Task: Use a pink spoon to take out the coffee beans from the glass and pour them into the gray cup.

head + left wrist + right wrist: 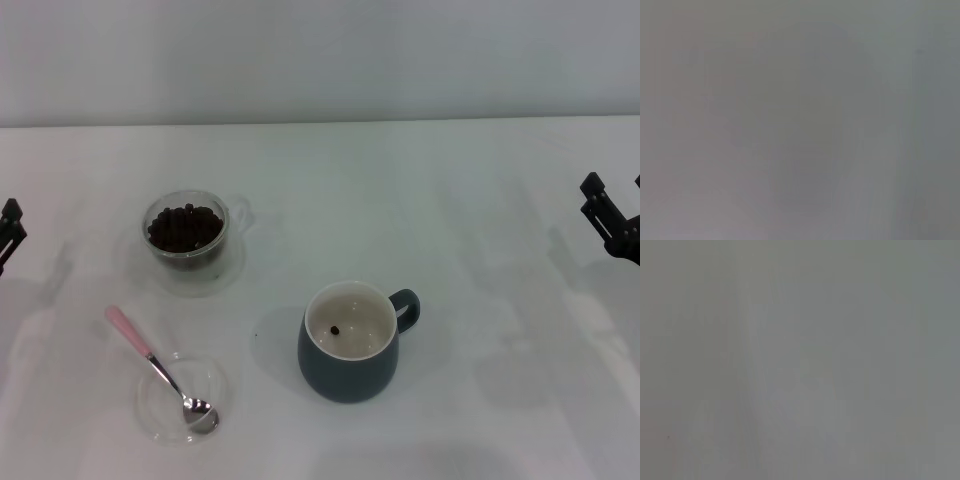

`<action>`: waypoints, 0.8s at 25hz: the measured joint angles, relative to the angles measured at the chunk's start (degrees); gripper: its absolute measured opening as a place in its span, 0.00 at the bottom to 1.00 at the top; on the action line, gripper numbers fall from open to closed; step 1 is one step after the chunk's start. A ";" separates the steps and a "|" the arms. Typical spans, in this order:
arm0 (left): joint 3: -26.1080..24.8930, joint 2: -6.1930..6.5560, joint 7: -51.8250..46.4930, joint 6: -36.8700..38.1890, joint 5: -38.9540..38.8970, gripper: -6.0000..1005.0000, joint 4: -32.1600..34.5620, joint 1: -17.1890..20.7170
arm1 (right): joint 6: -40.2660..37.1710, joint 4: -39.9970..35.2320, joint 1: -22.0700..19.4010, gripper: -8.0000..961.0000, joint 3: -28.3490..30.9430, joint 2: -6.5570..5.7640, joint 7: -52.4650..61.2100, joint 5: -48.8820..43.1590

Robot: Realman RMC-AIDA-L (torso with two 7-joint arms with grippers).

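Both arms parked at the edges of a white table [420,180], nothing held.

The gray cup [348,350] stands upright near the front middle, handle toward the robot's right, with one dark bean [334,330] on its cream inside; the glass [186,232] sits well apart, farther back on the left, filled with coffee beans [185,226]; a shallow clear saucer [181,397] lies in front of the glass; the pink spoon [160,371] rests with its metal bowl in the saucer and its pink handle angled back and left over the rim; the left gripper [9,228] shows only a sliver at the left edge, so its opening cannot be told; the right gripper [612,214] sits at the right edge, fingers spread apart.
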 joint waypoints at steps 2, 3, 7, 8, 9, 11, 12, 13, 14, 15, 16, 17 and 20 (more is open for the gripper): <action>-0.03 -0.03 -0.01 -0.10 -0.64 0.87 -0.06 0.14 | -0.07 0.04 -0.08 0.83 0.00 0.00 -0.02 0.01; -0.02 -0.03 -0.01 -0.18 -0.84 0.87 -0.08 0.11 | -0.14 0.07 -0.18 0.83 0.09 0.00 -0.03 0.18; -0.05 -0.03 -0.04 -0.63 -1.17 0.87 -0.15 0.23 | -0.44 0.35 -0.37 0.83 0.67 0.00 -0.05 0.79; -0.05 -0.01 -0.04 -0.75 -1.27 0.87 -0.16 0.30 | -0.52 0.36 -0.33 0.83 0.68 0.00 -0.05 0.80; -0.06 -0.01 -0.04 -0.82 -1.38 0.87 -0.17 0.31 | -0.66 0.39 -0.28 0.83 0.68 0.00 -0.06 0.80; -0.05 -0.01 -0.05 -0.88 -1.49 0.87 -0.17 0.32 | -1.19 0.54 -0.19 0.83 0.70 0.00 -0.07 0.82; -0.01 -0.01 -0.06 -0.90 -1.49 0.87 -0.18 0.32 | -1.42 0.70 -0.14 0.83 0.71 0.00 -0.07 0.83; 0.02 -0.02 -0.06 -0.91 -1.49 0.87 -0.19 0.32 | -1.47 0.85 -0.10 0.83 0.70 0.00 -0.08 0.83; 0.03 -0.05 -0.07 -0.91 -1.49 0.87 -0.25 0.32 | -1.54 1.00 -0.06 0.83 0.70 0.00 -0.08 0.84; 0.03 -0.06 -0.07 -0.91 -1.50 0.87 -0.41 0.32 | -1.57 1.06 -0.04 0.83 0.71 0.00 -0.08 0.85; -0.02 -0.07 -0.08 -0.91 -1.55 0.87 -0.66 0.31 | -1.62 1.07 -0.03 0.83 0.71 0.00 -0.08 0.85; -0.04 -0.07 -0.08 -0.91 -1.56 0.87 -0.85 0.31 | -1.68 1.08 -0.03 0.83 0.71 0.00 -0.08 0.86; -0.03 -0.07 -0.09 -0.89 -1.61 0.87 -1.06 0.33 | -1.73 1.09 -0.01 0.83 0.71 0.00 -0.08 0.85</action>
